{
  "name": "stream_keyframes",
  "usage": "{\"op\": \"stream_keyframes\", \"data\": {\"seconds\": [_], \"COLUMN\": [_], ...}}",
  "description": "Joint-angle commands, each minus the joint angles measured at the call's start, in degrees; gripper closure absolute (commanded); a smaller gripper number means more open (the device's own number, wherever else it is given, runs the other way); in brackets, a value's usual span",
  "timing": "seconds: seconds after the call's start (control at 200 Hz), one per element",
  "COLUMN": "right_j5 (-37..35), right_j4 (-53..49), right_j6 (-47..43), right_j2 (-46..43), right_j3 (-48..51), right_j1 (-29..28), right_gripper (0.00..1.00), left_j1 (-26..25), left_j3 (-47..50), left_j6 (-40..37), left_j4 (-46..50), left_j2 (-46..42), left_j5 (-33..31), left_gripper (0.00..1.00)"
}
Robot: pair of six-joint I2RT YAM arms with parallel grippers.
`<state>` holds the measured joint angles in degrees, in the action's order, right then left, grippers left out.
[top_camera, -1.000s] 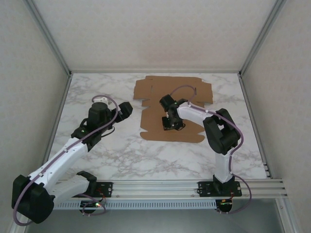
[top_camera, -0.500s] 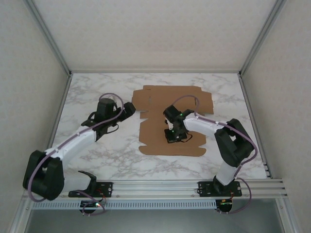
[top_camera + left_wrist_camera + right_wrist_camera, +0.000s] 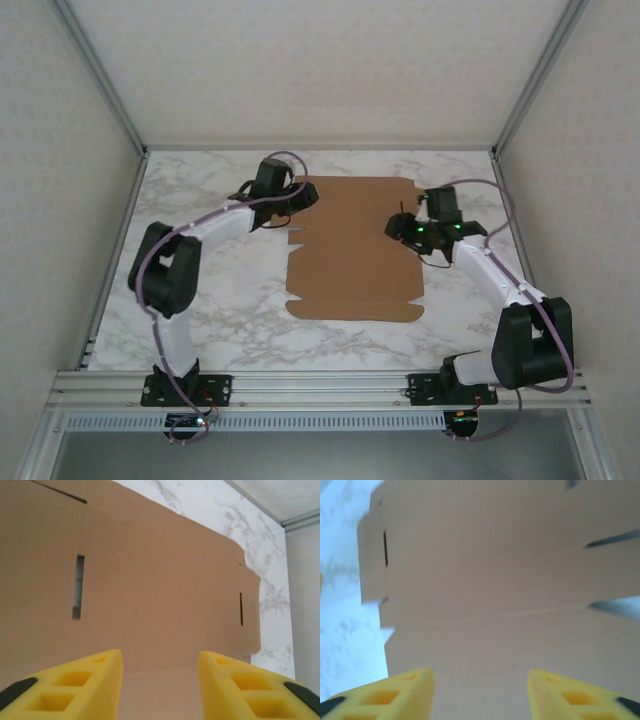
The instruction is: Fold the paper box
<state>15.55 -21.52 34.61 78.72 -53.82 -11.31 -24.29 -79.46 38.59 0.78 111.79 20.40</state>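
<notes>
The paper box (image 3: pixel 350 265) lies as a flat brown die-cut sheet on the marble table, its slits and creases showing. My left gripper (image 3: pixel 308 196) sits at the sheet's far left edge, pointing right across it. In the left wrist view its yellow fingers (image 3: pixel 100 672) stand apart, with the paper box (image 3: pixel 160 580) below and beyond the left gripper (image 3: pixel 160 656). My right gripper (image 3: pixel 397 228) is at the sheet's right edge, pointing left. In the right wrist view the right gripper (image 3: pixel 480 672) is open over the paper box (image 3: pixel 485 570), with nothing held.
White enclosure walls with metal posts (image 3: pixel 125 120) ring the marble table (image 3: pixel 230 320). An aluminium rail (image 3: pixel 320 385) with both arm bases runs along the near edge. Cables loop above both wrists.
Both arms swung toward the back. The left reached the sheet's far left edge and its jaws narrowed. The right left the sheet's middle for its right edge and its jaws widened.
</notes>
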Motion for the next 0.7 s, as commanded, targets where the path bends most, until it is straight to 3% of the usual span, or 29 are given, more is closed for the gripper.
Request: {"op": "stream_keyframes", "data": {"seconds": [0.0, 0.275, 0.486, 0.696], "right_j5": [5.72, 11.16, 12.12, 12.58], "right_j4": [10.41, 24.89, 29.76, 33.59], "right_j6": [9.20, 18.97, 21.20, 22.40], "right_j2": [0.88, 8.25, 15.32, 21.08], "right_j3": [4.33, 8.82, 8.65, 7.31], "right_j1": [5.54, 15.15, 17.64, 17.82], "right_gripper": [0.41, 0.34, 0.28, 0.27], "left_j1": [-0.40, -0.36, 0.78, 1.18], "left_j3": [-6.48, -8.05, -5.09, -4.79], "left_j6": [-1.44, -5.04, -4.77, -5.36], "left_j4": [2.61, 4.97, 3.50, 3.62], "left_j2": [6.07, 13.33, 14.87, 16.60], "left_j5": [3.01, 1.10, 1.41, 3.17], "left_gripper": [0.56, 0.53, 0.54, 0.63]}}
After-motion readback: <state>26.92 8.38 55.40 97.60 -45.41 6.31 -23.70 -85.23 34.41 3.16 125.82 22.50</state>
